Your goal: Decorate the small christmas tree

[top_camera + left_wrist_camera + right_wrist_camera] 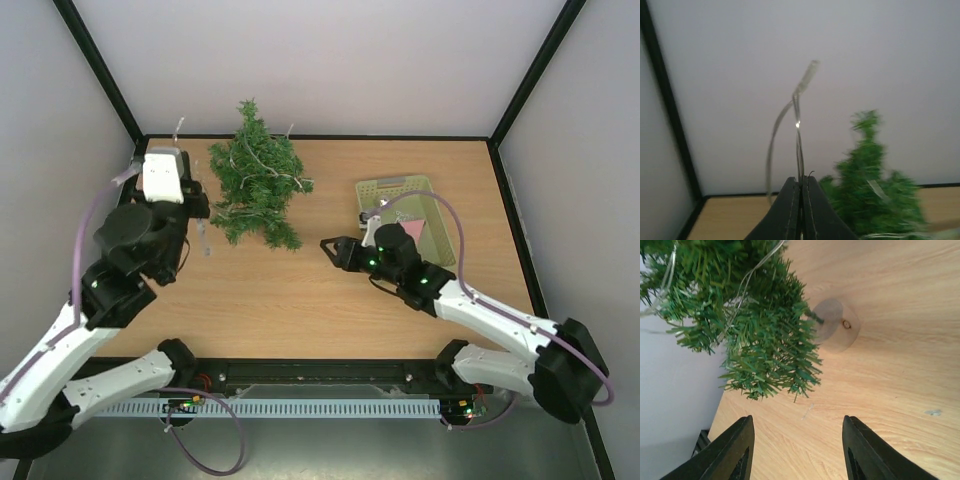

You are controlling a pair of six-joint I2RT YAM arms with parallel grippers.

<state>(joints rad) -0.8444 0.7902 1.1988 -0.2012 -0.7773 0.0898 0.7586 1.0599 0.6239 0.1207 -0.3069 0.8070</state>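
Note:
The small christmas tree stands upright at the back of the table, left of centre, on a round wooden foot. A thin light wire is draped over its branches. My left gripper is just left of the tree, and its jaws are shut on that wire, which loops upward from the fingertips. The tree shows blurred at the right of the left wrist view. My right gripper hovers low over the table to the right of the tree's foot, open and holding nothing.
A pale green basket sits at the back right with a pink item in it, partly hidden by the right arm. White walls with black frame posts close the table at the back and sides.

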